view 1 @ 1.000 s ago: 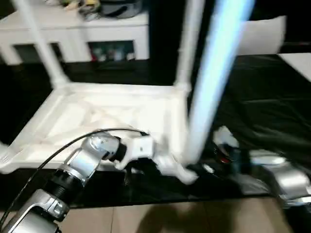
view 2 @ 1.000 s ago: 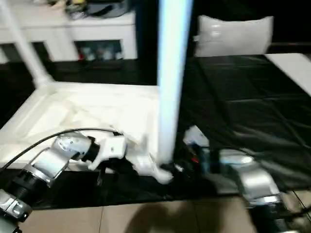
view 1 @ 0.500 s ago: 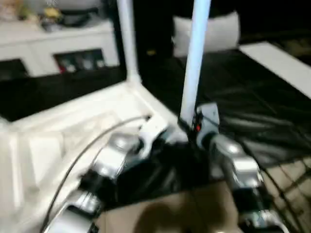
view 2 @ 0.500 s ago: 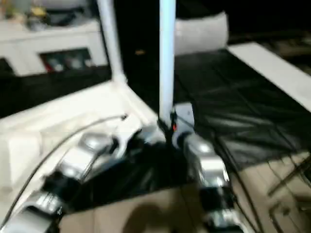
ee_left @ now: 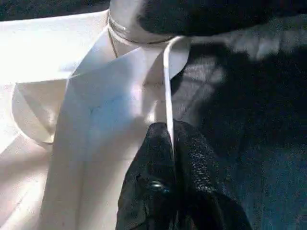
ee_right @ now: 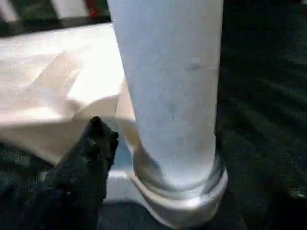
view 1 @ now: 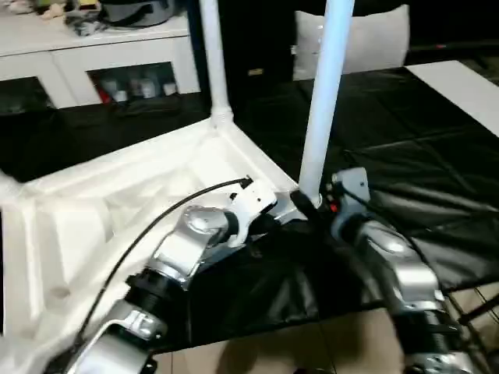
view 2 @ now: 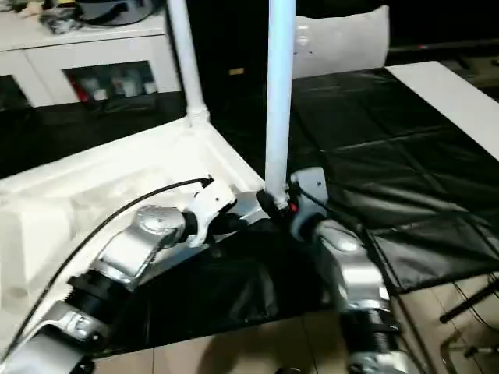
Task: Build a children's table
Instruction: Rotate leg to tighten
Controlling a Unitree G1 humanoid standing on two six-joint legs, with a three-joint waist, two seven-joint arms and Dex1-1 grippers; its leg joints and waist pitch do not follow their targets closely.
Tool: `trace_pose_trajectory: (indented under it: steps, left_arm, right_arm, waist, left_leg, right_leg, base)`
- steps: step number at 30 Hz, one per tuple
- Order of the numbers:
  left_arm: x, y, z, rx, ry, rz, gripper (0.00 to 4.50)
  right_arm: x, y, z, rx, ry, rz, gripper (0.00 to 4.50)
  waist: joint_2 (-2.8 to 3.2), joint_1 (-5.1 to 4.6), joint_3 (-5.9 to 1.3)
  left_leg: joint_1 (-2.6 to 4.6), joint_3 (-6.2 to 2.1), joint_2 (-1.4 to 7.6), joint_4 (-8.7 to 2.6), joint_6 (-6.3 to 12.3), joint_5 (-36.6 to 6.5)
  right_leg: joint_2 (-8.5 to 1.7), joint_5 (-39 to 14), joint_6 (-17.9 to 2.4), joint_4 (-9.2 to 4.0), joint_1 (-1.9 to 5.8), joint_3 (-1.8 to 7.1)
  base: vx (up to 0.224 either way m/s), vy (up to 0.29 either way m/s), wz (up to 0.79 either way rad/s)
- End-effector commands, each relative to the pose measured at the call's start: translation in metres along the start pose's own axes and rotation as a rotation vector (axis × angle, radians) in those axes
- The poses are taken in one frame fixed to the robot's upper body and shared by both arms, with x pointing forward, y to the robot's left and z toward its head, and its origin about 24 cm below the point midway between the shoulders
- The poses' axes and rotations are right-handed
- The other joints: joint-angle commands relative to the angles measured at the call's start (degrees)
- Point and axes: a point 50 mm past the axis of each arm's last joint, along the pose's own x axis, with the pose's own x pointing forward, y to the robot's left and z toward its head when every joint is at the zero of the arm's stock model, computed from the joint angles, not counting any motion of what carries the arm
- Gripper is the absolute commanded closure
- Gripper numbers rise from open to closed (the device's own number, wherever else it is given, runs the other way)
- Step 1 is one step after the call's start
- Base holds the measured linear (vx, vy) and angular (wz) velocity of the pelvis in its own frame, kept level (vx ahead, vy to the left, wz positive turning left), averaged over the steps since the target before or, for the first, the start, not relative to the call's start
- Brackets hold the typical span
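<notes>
The children's table lies upside down on a black sheet, its white tabletop (view 1: pixel 117 210) showing the ribbed underside. One white leg (view 1: pixel 212 62) stands upright in the far corner socket. A second leg (view 1: pixel 326 101) stands in the near corner socket (ee_right: pixel 182 201). My left gripper (ee_left: pixel 170 132) is shut on the tabletop's thin rim (ee_left: pixel 167 86), right beside that near socket. My right gripper (view 1: pixel 312 206) is at the foot of the near leg and open. Its one visible finger (ee_right: pixel 88 163) stands a little off the leg (ee_right: pixel 168 86).
A white cabinet with glass doors (view 1: pixel 101 54) runs along the back left. A grey pillow (view 1: pixel 366 39) lies behind the near leg. The black sheet (view 1: pixel 405 140) spreads to the right, with a white board (view 1: pixel 460 86) at the far right. Tiled floor (view 1: pixel 312 351) lies in front.
The camera has swung to the right and steadied. The near leg is still upright. My left gripper keeps its hold on the rim. My right gripper now sits closer to the leg's foot.
</notes>
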Motion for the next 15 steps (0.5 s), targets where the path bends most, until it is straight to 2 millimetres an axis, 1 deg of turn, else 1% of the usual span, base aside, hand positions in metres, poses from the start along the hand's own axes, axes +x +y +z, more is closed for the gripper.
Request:
trace_pose_trajectory:
  steps: [1,3,4,5,6,7,8,9,10,11,12,13,14,15]
  left_arm:
    - [-0.002,-0.003,-0.014,0.044,0.063,-0.071,4.50]
    - [-0.005,-0.002,-0.017,0.072,0.079,-0.099,4.50]
    - [-0.006,-0.002,-0.018,0.080,0.086,-0.108,4.50]
    - [-0.010,-0.002,-0.020,0.115,0.095,-0.151,4.50]
    - [-0.012,-0.002,-0.022,0.135,0.103,-0.182,4.50]
    - [-0.013,-0.002,-0.022,0.148,0.105,-0.198,4.50]
    - [-0.017,-0.003,-0.025,0.194,0.116,-0.252,4.50]
    - [-0.020,-0.004,-0.026,0.221,0.127,-0.293,4.50]
    - [-0.023,-0.005,-0.028,0.240,0.137,-0.325,4.50]
    - [-0.026,-0.007,-0.029,0.271,0.142,-0.372,4.50]
    - [-0.027,-0.007,-0.029,0.276,0.142,-0.380,4.50]
    - [-0.028,-0.008,-0.029,0.290,0.141,-0.407,4.50]
    - [-0.031,-0.010,-0.030,0.312,0.144,-0.455,4.50]
    - [-0.031,-0.010,-0.030,0.312,0.144,-0.455,4.50]
  right_arm:
    - [-0.008,0.000,0.006,-0.034,-0.004,0.091,0.48]
    - [-0.014,-0.004,0.008,-0.036,0.001,0.132,0.36]
    - [-0.017,-0.005,0.009,-0.036,0.002,0.147,0.36]
    - [-0.024,-0.008,0.010,-0.074,0.019,0.207,0.36]
    - [-0.028,-0.009,0.011,-0.099,0.035,0.255,0.36]
    - [-0.030,-0.009,0.011,-0.108,0.041,0.275,0.36]
    - [-0.036,-0.010,0.012,-0.135,0.063,0.346,0.36]
    - [-0.040,-0.009,0.012,-0.157,0.084,0.393,0.36]
    - [-0.042,-0.009,0.012,-0.174,0.100,0.429,0.36]
    - [-0.046,-0.008,0.013,-0.201,0.122,0.484,0.52]
    - [-0.046,-0.008,0.013,-0.204,0.126,0.493,0.62]
    - [-0.048,-0.008,0.013,-0.201,0.135,0.523,0.70]
    - [-0.050,-0.007,0.015,-0.200,0.146,0.574,0.73]
    - [-0.050,-0.007,0.015,-0.200,0.146,0.574,0.82]
  waist:
    - [-0.80,0.59,-3.76]
    - [-0.74,0.84,-3.63]
    - [-0.83,0.86,-3.51]
    - [-0.82,0.97,-3.52]
    - [-0.97,1.09,-3.48]
    - [-0.98,1.20,-3.50]
    - [-1.00,1.44,-3.50]
    - [-1.13,1.59,-3.49]
    - [-1.11,1.85,-3.55]
    - [-1.35,1.89,-3.50]
    - [-1.25,2.00,-3.58]
    - [-1.12,2.20,-3.66]
    - [-1.38,2.27,-3.68]
    - [-1.26,2.58,-3.77]
  left_leg:
    - [-1.82,0.66,2.12,-3.81,8.17,4.6]
    - [-1.75,0.68,2.20,-3.99,7.62,2.9]
    - [-1.78,0.69,2.19,-4.09,7.29,1.9]
    - [-1.76,0.72,2.15,-4.11,7.08,1.3]
    - [-1.72,0.79,2.12,-4.14,6.88,0.2]
    - [-1.68,0.78,2.14,-4.16,6.89,0.0]
    - [-1.63,0.82,2.08,-4.16,6.82,-0.5]
    - [-1.56,0.94,2.22,-4.20,6.89,-0.6]
    - [-1.70,0.83,2.32,-4.24,6.98,-0.5]
    - [-1.72,0.93,2.30,-4.21,7.07,-0.5]
    - [-1.67,0.91,2.33,-4.20,7.06,-0.4]
    - [-1.63,0.85,2.55,-4.14,7.33,0.9]
    - [-1.60,0.88,2.62,-4.13,7.51,1.2]
    - [-1.54,0.82,2.79,-4.15,7.75,1.8]
  right_leg:
    - [-3.30,-13.0,-6.5,-3.47,5.03,4.30]
    - [-3.30,-15.1,-5.7,-3.73,4.98,4.28]
    - [-3.25,-16.4,-5.2,-3.93,4.92,4.25]
    - [-3.28,-17.3,-5.0,-4.08,4.92,4.19]
    - [-3.26,-18.5,-4.3,-4.23,4.91,4.24]
    - [-3.30,-18.9,-4.2,-4.27,4.87,4.27]
    - [-3.27,-19.8,-4.0,-4.40,4.73,4.19]
    - [-3.27,-20.0,-4.0,-4.39,4.63,4.36]
    - [-3.29,-19.7,-4.1,-4.20,4.73,4.33]
    - [-3.27,-19.8,-4.1,-4.26,4.62,4.34]
    - [-3.34,-19.5,-4.3,-4.10,4.68,4.34]
    - [-3.31,-17.8,-5.1,-3.84,4.54,4.40]
    - [-3.30,-17.5,-5.3,-3.83,4.54,4.41]
    - [-3.35,-16.5,-5.8,-3.53,4.54,4.54]
  base:
    - [0.000,0.000,0.00]
    - [0.000,0.000,0.00]
    - [0.000,0.000,0.00]
    - [0.000,0.000,0.00]
    - [0.000,0.000,0.00]
    - [0.000,0.000,0.00]
    - [0.000,0.000,0.00]
    - [0.000,0.000,0.00]
    - [0.000,0.000,0.00]
    - [0.000,0.000,0.00]
    - [0.000,0.000,0.00]
    - [0.000,0.000,0.00]
    - [0.000,0.000,0.00]
    - [0.000,0.000,0.00]
